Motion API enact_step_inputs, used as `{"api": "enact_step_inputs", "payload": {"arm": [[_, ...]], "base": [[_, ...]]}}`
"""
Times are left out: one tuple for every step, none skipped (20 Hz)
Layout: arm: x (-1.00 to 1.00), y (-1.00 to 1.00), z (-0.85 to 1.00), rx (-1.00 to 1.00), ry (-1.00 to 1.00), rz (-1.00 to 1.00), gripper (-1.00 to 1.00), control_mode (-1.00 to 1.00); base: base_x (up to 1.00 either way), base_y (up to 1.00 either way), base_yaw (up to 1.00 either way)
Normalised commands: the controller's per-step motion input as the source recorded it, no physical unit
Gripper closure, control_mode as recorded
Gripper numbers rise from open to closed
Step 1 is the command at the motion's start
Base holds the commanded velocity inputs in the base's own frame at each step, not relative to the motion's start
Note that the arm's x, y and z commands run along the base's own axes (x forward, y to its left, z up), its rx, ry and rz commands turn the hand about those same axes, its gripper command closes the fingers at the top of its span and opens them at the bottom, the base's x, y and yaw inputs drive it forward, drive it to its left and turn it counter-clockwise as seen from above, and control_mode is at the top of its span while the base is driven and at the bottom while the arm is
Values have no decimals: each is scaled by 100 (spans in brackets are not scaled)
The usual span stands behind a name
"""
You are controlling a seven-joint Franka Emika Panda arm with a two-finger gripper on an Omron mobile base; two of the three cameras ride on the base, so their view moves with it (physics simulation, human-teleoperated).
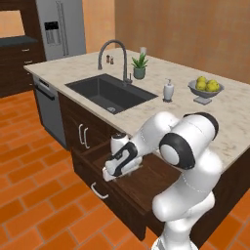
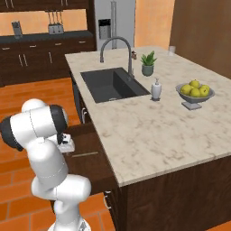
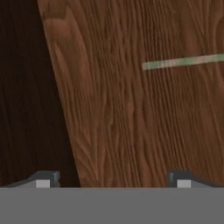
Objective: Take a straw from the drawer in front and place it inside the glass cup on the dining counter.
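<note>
Over the open drawer (image 1: 141,183), the fingers (image 3: 113,180) hang spread apart with nothing between them; both tips show at the bottom of the hand view, well apart, above bare wood grain. Straw (image 3: 183,61) lies flat on the drawer floor, ahead of the tips and off to the right in the hand view, not touched; its right end runs out of that view. Same straw in the right base view (image 2: 84,154): a thin pale line on the drawer floor, just beside the hand. Drawer is pulled out from the counter's near side, its curved silver handle (image 1: 99,191) on the front panel. Dark inner wall of the drawer shows at the left of the hand view. Counter (image 2: 149,131) carries, going back from the near edge: a black inset sink (image 1: 111,92) with a grey faucet (image 1: 114,51), a white soap dispenser (image 1: 168,91), a grey bowl of yellow fruit (image 1: 205,89), a small potted plant (image 1: 139,66). Glass cup (image 2: 172,50) stands at the counter's far corner, upright, well apart from the drawer. Beyond the counter: a steel refrigerator (image 1: 61,27).
</note>
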Motion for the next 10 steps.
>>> {"api": "enact_step_inputs", "payload": {"arm": [[-57,86,-6,0,10,0,-100,-100],[-64,99,0,0,9,0,-100,-100],[-66,100,0,0,9,0,-100,-100],[-69,91,0,3,5,0,-100,-100],[-71,64,20,6,0,0,-100,-100],[-72,41,39,8,0,0,-100,-100],[-66,5,58,10,0,-1,-100,-100],[-55,0,68,10,0,-10,-100,-100],[-22,-32,71,7,0,-21,-100,-100],[0,-54,75,2,0,-27,-100,-100]], "base": [[0,0,0],[0,0,0],[0,0,0],[0,0,0],[0,0,0],[0,0,0],[0,0,0],[0,0,0],[0,0,0],[0,0,0]]}}
